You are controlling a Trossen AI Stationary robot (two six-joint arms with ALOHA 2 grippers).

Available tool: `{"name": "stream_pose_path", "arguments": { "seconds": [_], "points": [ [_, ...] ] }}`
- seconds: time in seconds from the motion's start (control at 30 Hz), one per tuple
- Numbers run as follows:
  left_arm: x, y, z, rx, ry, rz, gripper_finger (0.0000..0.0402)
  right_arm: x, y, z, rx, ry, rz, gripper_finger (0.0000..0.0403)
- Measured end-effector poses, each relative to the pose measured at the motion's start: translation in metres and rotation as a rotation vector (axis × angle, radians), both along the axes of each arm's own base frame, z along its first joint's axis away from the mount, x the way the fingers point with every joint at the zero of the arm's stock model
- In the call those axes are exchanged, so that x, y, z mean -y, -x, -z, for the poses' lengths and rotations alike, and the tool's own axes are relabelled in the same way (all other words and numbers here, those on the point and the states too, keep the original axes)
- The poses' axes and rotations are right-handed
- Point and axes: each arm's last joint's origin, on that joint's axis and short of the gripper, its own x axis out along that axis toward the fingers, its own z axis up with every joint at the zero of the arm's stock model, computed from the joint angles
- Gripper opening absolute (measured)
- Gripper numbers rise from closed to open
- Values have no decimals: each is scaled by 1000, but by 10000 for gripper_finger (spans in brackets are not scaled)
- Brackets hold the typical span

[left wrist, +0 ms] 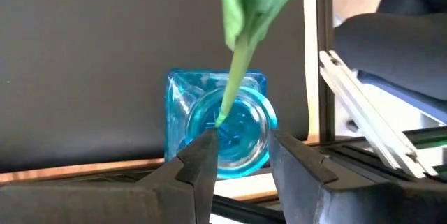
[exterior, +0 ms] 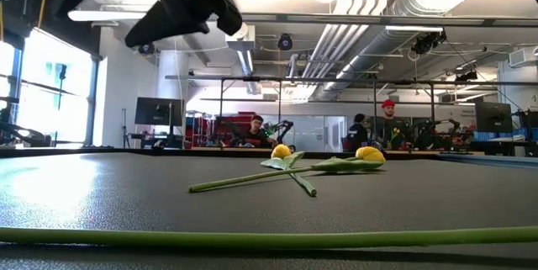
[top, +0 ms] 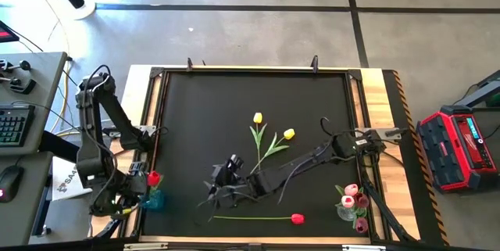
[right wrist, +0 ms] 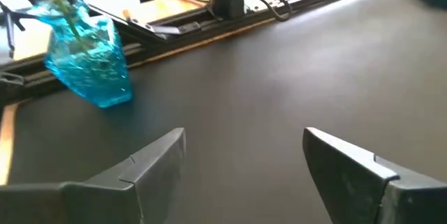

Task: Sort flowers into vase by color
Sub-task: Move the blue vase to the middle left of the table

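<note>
A red tulip [top: 153, 178] stands with its green stem [left wrist: 234, 77] in the blue glass vase [left wrist: 183, 93] at the table's near left corner. My left gripper [left wrist: 241, 144] hangs over the vase mouth. It is open, and the stem lies beyond its fingertips. My right gripper [top: 223, 187] hovers open over the mat near the table's middle front, with nothing between its fingers [right wrist: 164, 158]. Just nearer than it, another red tulip [top: 297, 218] lies flat, its stem [exterior: 252, 238] pointing toward the table's left edge. Two yellow tulips [top: 258, 117] [top: 289, 134] lie crossed at the table's middle.
A clear vase [top: 346, 212] holding pink tulips [top: 353, 196] stands at the near right corner. A raised frame [top: 160, 126] borders the black mat. A red case [top: 461, 145] sits off the table's right side. People and desks show in the room beyond.
</note>
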Motion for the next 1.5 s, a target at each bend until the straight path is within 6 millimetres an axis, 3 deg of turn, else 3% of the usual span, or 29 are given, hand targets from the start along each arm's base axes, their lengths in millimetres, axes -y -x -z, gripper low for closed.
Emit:
{"name": "stream_pose_path", "arguments": {
  "seconds": [0.27,0.63,0.93,1.23,1.5],
  "points": [
    [3,-1,3,-35,-15,-14,117,-10,3,-1,25,-24,2,277],
    [2,0,-25,-13,18,5,117,-14,4,-3,57,-17,18,277],
    [-11,1,-9,4,-175,-35,122,-20,6,-4,70,-27,11,277],
    [-9,0,-7,1,-155,-39,159,-22,7,-4,70,-28,7,277],
    [-3,-1,-7,16,-110,-44,166,-22,7,-4,71,-29,7,277]
  ]
}}
